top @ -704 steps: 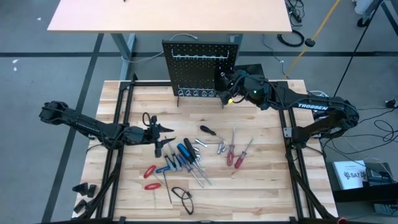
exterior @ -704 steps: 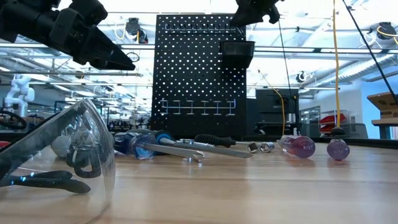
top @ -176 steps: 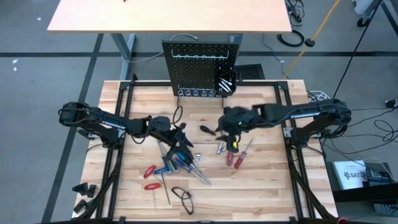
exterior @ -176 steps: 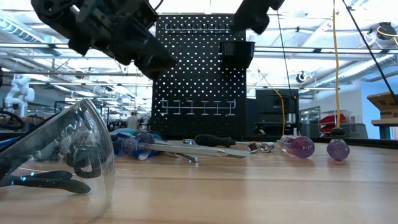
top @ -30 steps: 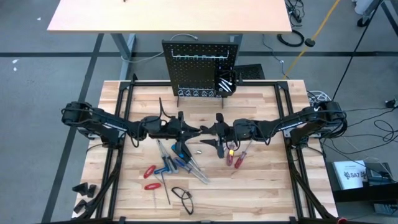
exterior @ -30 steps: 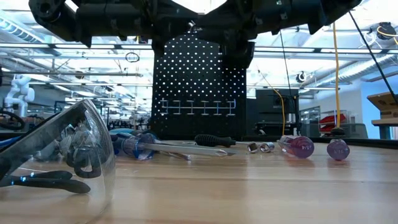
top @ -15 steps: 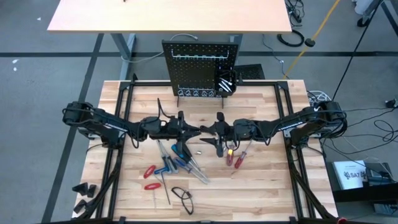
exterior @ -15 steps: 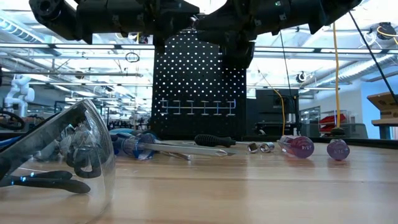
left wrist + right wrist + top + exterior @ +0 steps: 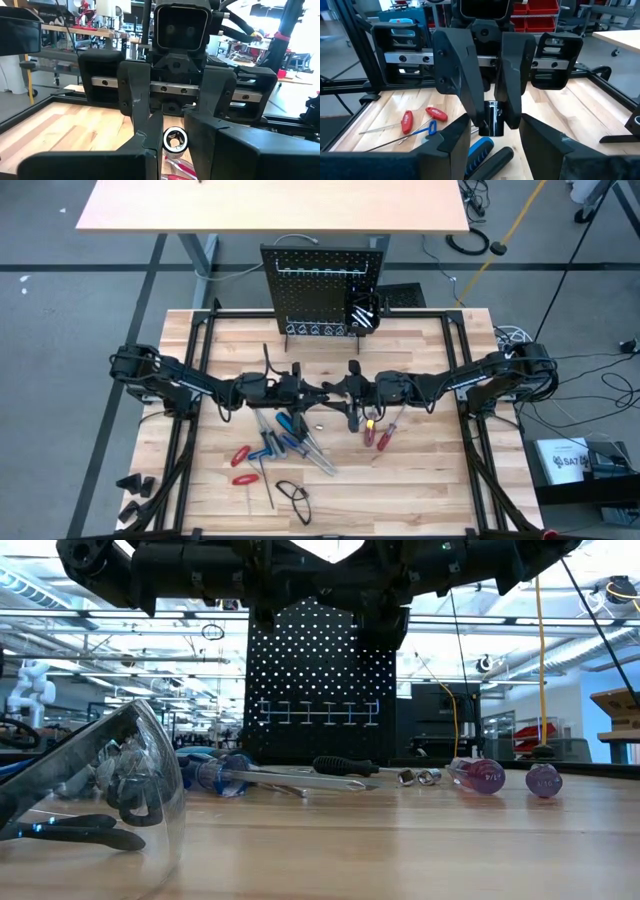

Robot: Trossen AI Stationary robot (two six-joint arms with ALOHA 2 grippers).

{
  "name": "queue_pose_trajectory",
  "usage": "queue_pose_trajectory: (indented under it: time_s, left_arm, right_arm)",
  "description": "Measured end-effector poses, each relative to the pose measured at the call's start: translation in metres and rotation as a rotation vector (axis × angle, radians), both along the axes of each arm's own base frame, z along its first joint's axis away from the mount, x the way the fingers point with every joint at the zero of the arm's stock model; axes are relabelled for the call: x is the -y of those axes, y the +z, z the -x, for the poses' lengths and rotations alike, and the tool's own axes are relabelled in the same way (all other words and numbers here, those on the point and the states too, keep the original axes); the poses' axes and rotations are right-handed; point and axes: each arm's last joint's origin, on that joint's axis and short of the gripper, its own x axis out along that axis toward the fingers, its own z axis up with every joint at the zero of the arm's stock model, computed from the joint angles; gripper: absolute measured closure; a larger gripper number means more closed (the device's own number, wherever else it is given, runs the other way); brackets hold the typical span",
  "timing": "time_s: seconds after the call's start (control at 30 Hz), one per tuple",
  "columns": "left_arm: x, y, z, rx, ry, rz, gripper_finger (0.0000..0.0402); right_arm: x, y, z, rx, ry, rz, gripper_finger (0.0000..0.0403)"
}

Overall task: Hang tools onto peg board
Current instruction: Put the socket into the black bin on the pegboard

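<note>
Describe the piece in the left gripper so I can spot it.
Above the middle of the table, before the peg board, the left gripper meets the right gripper tip to tip. The left one pinches a short, hollow silver socket, held in the air unlike the screwdrivers lying below.

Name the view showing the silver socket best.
Left wrist view: the silver socket faces the lens, hollow end visible. Right wrist view shows its side, pinched in the left claw. In the high and low views it cannot be made out.
</note>
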Motion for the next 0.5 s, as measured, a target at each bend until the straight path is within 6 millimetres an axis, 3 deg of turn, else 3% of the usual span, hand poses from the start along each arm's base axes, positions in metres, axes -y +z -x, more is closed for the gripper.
queue_pose_trajectory:
  time_s: [0.3,0.5]
  left_arm:
    - [0.0,0.0001,0.0,0.001,0.001,-0.026,0.0341]
    - [-0.0001,0.0005,-0.0001,0.002,0.005,-0.027,0.0324]
  right_arm:
    - [0.0002,0.0001,0.0,0.002,-0.007,0.001,0.0248]
    - [0.0004,0.0014,-0.0002,0.015,-0.013,0.001,0.0292]
